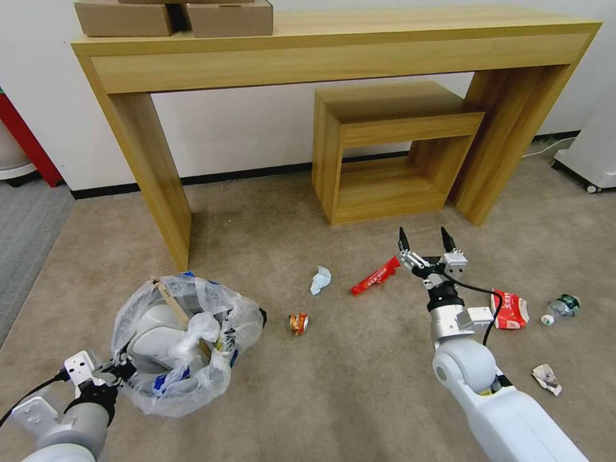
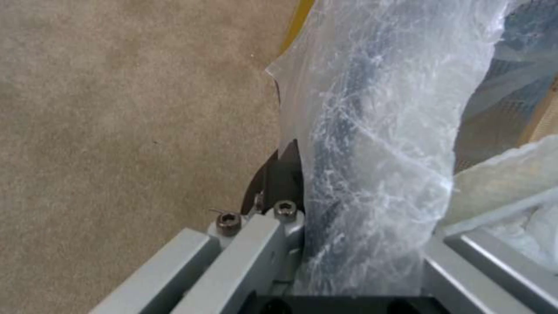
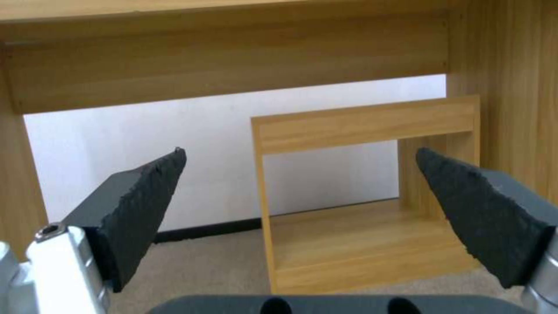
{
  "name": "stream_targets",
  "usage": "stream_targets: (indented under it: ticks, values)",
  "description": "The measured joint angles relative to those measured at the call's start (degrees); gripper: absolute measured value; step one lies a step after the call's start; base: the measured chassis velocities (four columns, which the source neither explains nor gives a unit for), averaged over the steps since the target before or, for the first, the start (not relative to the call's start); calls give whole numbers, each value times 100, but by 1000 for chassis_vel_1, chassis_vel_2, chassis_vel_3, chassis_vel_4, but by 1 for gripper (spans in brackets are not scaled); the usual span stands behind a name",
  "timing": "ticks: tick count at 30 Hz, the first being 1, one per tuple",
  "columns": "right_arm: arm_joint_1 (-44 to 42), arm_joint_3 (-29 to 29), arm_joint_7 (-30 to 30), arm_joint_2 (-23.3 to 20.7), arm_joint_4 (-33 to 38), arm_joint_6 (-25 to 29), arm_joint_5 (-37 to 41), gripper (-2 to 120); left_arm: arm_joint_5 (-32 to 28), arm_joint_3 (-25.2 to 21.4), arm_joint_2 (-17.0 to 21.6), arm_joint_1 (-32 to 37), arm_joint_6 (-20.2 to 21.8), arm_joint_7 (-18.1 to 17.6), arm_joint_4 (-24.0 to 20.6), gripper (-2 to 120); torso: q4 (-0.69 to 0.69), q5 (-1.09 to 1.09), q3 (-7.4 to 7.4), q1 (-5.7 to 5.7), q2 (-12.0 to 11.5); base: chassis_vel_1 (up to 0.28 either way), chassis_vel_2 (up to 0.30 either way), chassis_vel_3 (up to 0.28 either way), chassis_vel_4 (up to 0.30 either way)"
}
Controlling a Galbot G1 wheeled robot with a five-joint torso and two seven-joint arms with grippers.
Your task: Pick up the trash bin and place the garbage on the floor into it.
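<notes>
In the head view we hold the trash bin (image 1: 183, 343) at our lower left with the left gripper (image 1: 119, 371), its fingers clamped on the bag-lined rim; a slipper (image 1: 151, 330), a wooden stick (image 1: 172, 301) and tissues sit inside. Our right gripper (image 1: 425, 241) hangs above the floor (image 1: 308, 398) with fingers spread, just beside a red wrapper (image 1: 375, 276). A carton (image 1: 509, 310), bottle (image 1: 561, 307) and crumpled scraps lie around. In the left wrist view we see the liner (image 2: 372, 144) pinched between our fingers (image 2: 279, 174). In the right wrist view our fingers (image 3: 139, 209) stand wide apart, facing the small wooden shelf (image 3: 366, 196).
</notes>
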Motion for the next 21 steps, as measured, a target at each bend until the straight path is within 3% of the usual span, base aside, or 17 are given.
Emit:
stream_targets:
  ticks: [9, 21]
  values:
    - [-12, -43, -18, 32, -21, -61, 18, 100, -3, -9, 27, 13, -3, 2, 12, 0, 0, 0, 0, -1, 0, -13, 14, 11, -13]
    - [65, -182, -14, 91, -74, -77, 6, 100, -12, -5, 30, -5, -23, 7, 68, 0, 0, 0, 1, 1, 0, -138, 146, 144, -135]
